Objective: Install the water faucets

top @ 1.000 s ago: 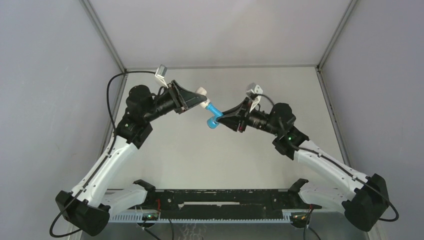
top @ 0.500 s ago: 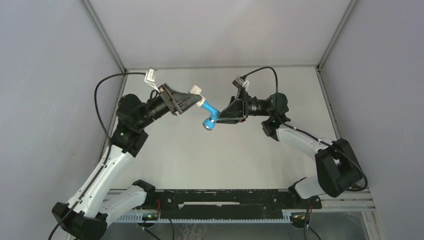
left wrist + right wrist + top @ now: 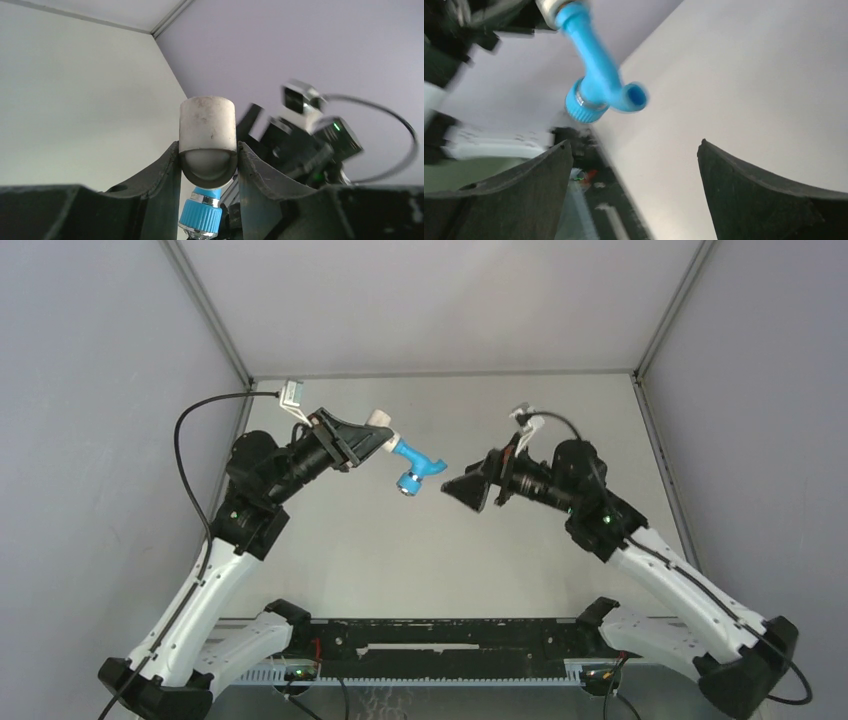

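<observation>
A bright-blue water faucet (image 3: 412, 466) hangs in the air above the table, joined at its end to a short white cylindrical fitting (image 3: 380, 421). My left gripper (image 3: 373, 443) is shut on that fitting. In the left wrist view the fitting (image 3: 207, 131) sits pinched between both fingers of the left gripper (image 3: 207, 162), with the faucet's ribbed blue cap (image 3: 201, 219) below it. My right gripper (image 3: 458, 489) is open and empty, a short way right of the faucet. In the right wrist view the faucet (image 3: 600, 87) is beyond the wide-apart fingertips of the right gripper (image 3: 633, 145).
A black rail (image 3: 440, 650) runs along the table's near edge between the arm bases. Grey walls close in the white table (image 3: 440, 570) at the back and sides. A black cable (image 3: 195, 430) loops from the left wrist.
My right gripper has opened, let go of the faucet and drawn back to the right. The left gripper keeps the fitting and has shifted slightly left with the faucet.
</observation>
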Tool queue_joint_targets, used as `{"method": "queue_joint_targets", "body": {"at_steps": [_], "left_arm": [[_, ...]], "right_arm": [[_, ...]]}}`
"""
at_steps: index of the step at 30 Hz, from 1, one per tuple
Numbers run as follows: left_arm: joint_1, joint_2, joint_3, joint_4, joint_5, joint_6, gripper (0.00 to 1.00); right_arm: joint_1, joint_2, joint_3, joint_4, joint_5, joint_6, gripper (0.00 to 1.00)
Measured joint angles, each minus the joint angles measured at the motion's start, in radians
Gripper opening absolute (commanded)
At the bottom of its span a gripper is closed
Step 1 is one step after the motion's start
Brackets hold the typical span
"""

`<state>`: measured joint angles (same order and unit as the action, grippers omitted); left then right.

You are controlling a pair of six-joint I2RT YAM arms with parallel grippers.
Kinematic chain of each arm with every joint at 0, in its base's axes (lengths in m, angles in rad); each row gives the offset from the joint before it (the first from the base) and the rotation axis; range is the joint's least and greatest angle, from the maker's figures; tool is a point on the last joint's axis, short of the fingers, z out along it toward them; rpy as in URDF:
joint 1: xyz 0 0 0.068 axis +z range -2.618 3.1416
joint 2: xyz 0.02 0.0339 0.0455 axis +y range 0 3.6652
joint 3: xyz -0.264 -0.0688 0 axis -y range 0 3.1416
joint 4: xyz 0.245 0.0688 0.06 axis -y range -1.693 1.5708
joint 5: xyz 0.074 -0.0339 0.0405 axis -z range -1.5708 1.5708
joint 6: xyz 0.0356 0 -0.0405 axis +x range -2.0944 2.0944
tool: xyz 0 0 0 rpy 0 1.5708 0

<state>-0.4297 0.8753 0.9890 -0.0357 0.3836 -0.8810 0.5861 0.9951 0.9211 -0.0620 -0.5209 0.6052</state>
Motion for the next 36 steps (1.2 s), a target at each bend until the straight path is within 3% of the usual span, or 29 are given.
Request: {"method": "queue_joint_targets", "body": {"at_steps": [3,7,9,15,21,26,29,32,36], "left_arm": [[0.0,0.003,0.027,-0.045,-0.02,-0.002,0.0],[0.0,0.003,0.056,-0.072,-0.038,-0.003,0.0],[0.0,0.004,0.061,-0.083,-0.04,-0.004,0.0],[0.0,0.013,0.061,-0.107,-0.04,-0.01,0.0],[0.0,0.033,0.08,-0.159,-0.034,-0.009,0.0],[0.0,0.052,0.097,-0.169,-0.001,-0.009,0.0],[0.0,0.062,0.1,-0.171,0.02,-0.009,0.0],[0.0,0.068,0.101,-0.175,0.03,-0.01,0.0],[0.0,0.068,0.102,-0.175,0.041,-0.01,0.0]], "right_arm": [[0.22,-0.111,-0.023,-0.051,0.275,-0.301,1.0],[0.53,-0.241,-0.154,0.068,0.614,-0.789,1.0],[0.611,-0.245,-0.214,0.185,0.742,-0.994,1.0],[0.736,-0.032,-0.363,0.586,1.003,-1.552,1.0],[0.772,0.235,-0.37,1.001,1.099,-1.971,1.0],[0.769,0.396,-0.34,1.256,1.133,-2.176,0.95],[0.757,0.469,-0.3,1.341,1.139,-2.235,0.86],[0.748,0.496,-0.276,1.384,1.143,-2.262,0.72],[0.742,0.51,-0.252,1.419,1.141,-2.274,0.44]]}}
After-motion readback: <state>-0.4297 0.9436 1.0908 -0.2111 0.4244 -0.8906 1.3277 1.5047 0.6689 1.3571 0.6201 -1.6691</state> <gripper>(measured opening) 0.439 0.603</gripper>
